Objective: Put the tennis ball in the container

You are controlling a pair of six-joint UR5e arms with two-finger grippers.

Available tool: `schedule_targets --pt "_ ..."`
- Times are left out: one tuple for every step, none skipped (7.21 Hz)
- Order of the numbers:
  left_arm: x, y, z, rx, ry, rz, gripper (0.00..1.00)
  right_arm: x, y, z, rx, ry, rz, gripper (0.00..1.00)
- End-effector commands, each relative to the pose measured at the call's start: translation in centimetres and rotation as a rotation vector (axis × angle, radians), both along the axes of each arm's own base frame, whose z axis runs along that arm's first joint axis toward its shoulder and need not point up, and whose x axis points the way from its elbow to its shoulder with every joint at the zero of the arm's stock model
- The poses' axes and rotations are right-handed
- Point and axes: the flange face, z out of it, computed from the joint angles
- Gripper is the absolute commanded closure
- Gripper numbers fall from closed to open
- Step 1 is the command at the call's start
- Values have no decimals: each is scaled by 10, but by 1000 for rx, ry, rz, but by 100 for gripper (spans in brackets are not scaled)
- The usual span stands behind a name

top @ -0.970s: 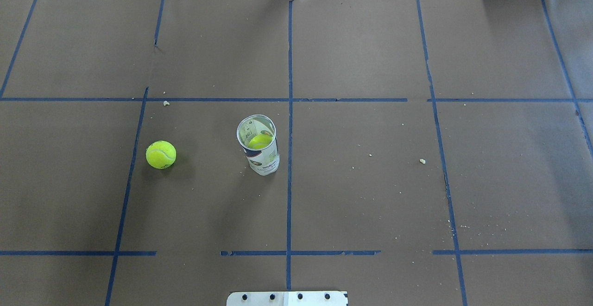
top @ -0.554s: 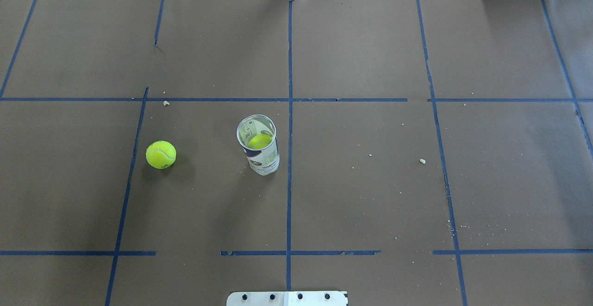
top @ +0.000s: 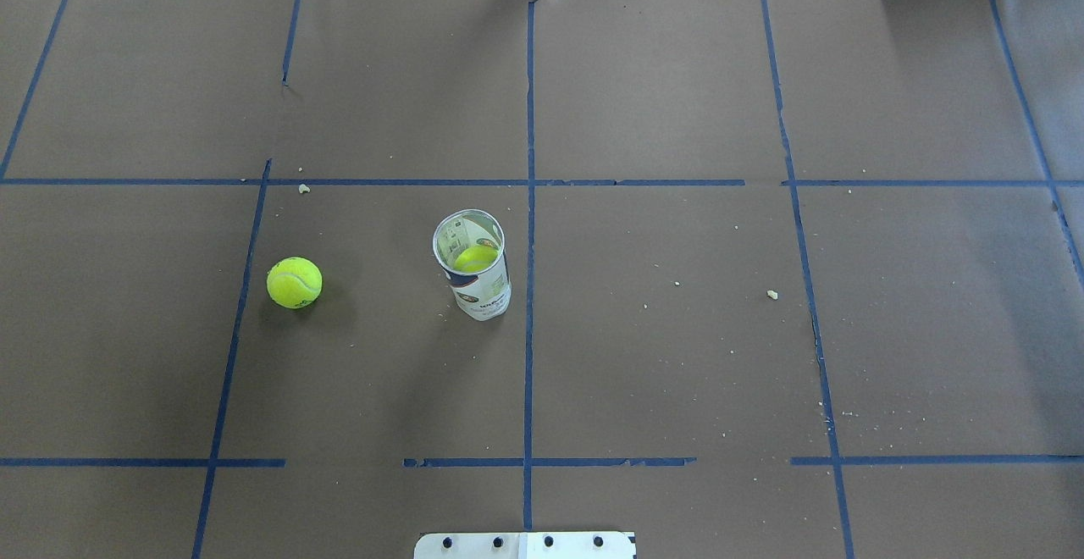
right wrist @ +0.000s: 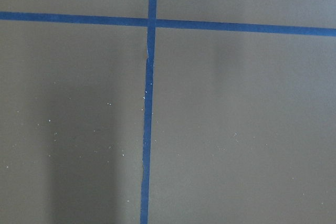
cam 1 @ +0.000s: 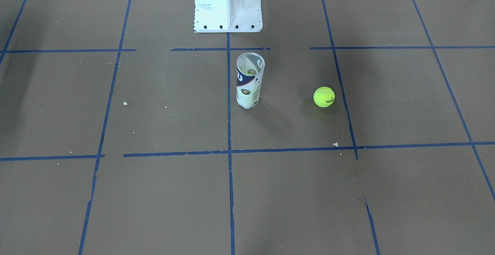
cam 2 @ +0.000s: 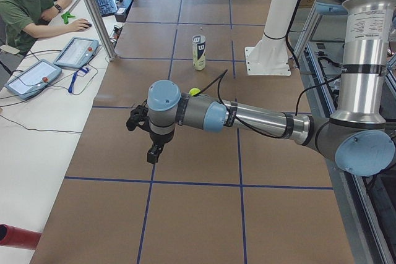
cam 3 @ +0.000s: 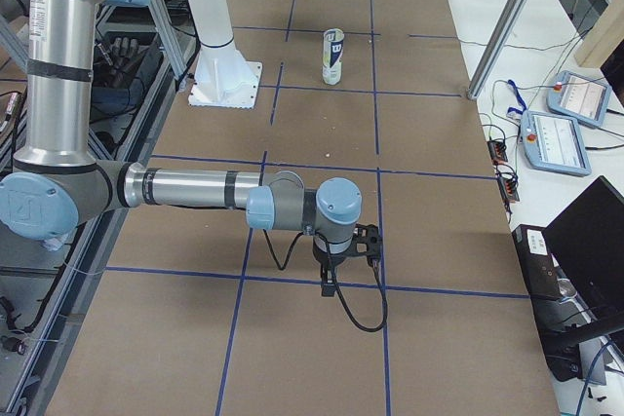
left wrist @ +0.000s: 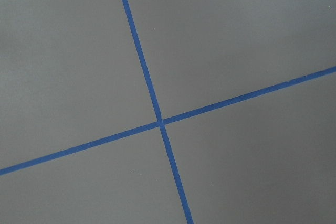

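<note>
A yellow-green tennis ball lies on the brown paper, to the left of the container in the overhead view. The clear container stands upright with its mouth uncovered near the middle tape line, and a second yellow-green ball sits inside it. Both grippers are far from them and show only in the side views. The left gripper hovers over the table's left end. The right gripper hovers over the right end. I cannot tell whether either is open or shut.
Blue tape lines grid the brown paper and crumbs dot it. A white post with a bolted foot plate stands at the near-robot edge. An operator sits at a side desk with tablets and cables.
</note>
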Motion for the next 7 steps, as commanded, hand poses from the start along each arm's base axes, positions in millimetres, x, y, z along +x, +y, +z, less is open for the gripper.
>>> schedule_targets --pt "27 -12 -19 21 13 27 0 0 0 0 0 0 0 0" --pt "73 -31 -46 -33 32 9 0 0 0 0 0 0 0 0" --pt "105 -36 -61 -87 53 -10 0 0 -1 -1 2 0 0 0" --pt "130 -40 -82 -121 76 -30 0 0 0 0 0 0 0 0" --pt "167 -32 -116 -163 85 -81 0 0 0 0 0 0 0 0" --pt "212 -37 -152 -208 98 -141 0 0 0 0 0 0 0 0" --pt "256 -21 -170 -261 132 -150 0 0 -1 -1 2 0 0 0"
